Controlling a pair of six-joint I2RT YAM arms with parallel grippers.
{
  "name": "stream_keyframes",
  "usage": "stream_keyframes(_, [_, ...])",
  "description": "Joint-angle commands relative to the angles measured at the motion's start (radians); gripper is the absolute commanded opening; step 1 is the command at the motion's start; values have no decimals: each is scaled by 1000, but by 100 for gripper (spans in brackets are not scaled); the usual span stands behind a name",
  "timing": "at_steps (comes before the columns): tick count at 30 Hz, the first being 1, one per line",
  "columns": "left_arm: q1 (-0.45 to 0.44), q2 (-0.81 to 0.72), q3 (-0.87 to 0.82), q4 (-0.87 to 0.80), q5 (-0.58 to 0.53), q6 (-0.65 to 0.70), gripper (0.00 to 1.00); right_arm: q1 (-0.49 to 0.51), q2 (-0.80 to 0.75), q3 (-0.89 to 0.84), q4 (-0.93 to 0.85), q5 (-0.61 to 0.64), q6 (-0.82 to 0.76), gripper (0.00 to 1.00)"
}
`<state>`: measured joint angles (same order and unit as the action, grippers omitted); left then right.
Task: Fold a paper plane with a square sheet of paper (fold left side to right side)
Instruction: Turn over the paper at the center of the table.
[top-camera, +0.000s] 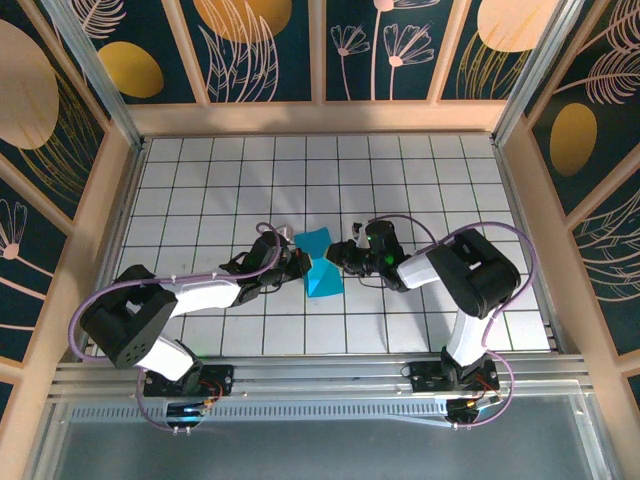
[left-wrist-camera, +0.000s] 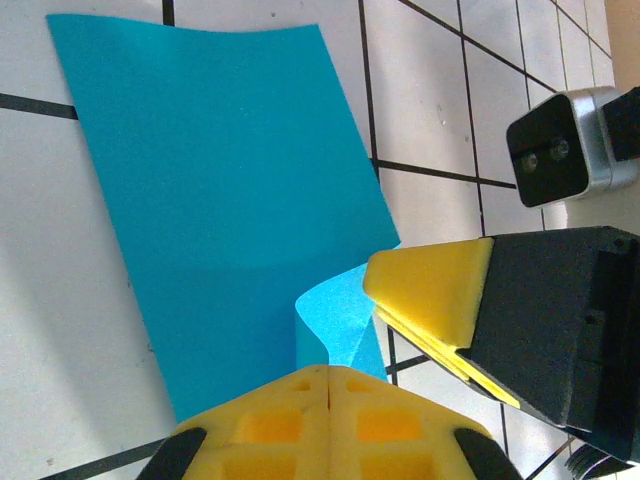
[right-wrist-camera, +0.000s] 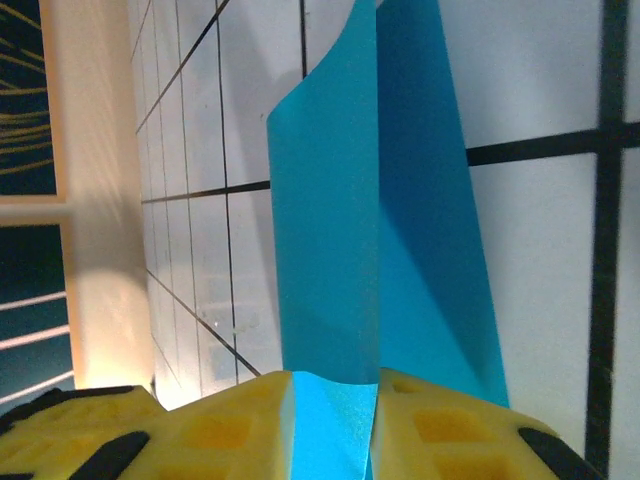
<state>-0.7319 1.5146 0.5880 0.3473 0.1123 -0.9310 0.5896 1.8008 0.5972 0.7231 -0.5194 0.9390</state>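
Observation:
The square sheet of paper (top-camera: 322, 266) is turquoise blue and lies mid-table, bunched up into a raised ridge at its middle. My left gripper (top-camera: 299, 262) comes in from the left. Its yellow fingers (left-wrist-camera: 330, 385) are pressed flush together, and a curled flap of the sheet (left-wrist-camera: 336, 318) rises straight out of their seam. My right gripper (top-camera: 340, 257) faces it from the right. Its jaws stand a narrow gap apart, and the bent paper (right-wrist-camera: 335, 425) fills that gap from pad to pad. The rest of the sheet (right-wrist-camera: 425, 250) slopes down to the tiles beyond.
White tiled table (top-camera: 420, 190) with black grid lines, walled by wooden rails (top-camera: 320, 118) at the back and sides. The right gripper's finger (left-wrist-camera: 430, 285) sits a few centimetres from the left fingertips. The right gripper's small silver and black camera is mounted behind it.

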Motion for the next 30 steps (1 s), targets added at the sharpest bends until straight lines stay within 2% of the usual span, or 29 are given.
stream_keyframes(1, [5, 4, -11, 0, -25, -12, 3, 14, 6, 33, -6, 18, -40, 19])
stream_keyframes(4, [5, -23, -15, -10, -46, -19, 15, 16, -14, 36, -11, 30, -67, 8])
stream_keyframes(6, [6, -60, -16, -38, -75, -17, 27, 16, -45, 36, -23, 52, -95, 0])
stream_keyframes(8, [5, -113, -15, -74, -112, -10, 36, 13, -87, 38, -45, 75, -129, 0])
stream_keyframes(11, [9, -222, -19, -132, -179, 0, 58, 5, -172, 38, -73, 111, -184, 0])
stream_keyframes(14, [21, -352, -31, -167, -227, 5, 75, -19, -281, 29, -94, 124, -236, 0])
stream_keyframes(16, [40, -440, -49, -161, -231, -1, 84, -37, -365, 13, -89, 116, -255, 0])
stream_keyframes(19, [58, -572, -95, -64, -191, 4, 97, -94, -495, -15, -67, 83, -266, 0])
stream_keyframes(24, [60, -679, -150, 217, -43, 16, 99, -166, -680, -37, -21, 2, -239, 0])
stream_keyframes(27, [60, -628, -138, 378, 95, -18, 99, -179, -737, -39, 27, -45, -195, 0])
stream_keyframes(30, [60, -534, -89, 455, 213, -43, 99, -180, -750, -40, 91, -83, -124, 0])
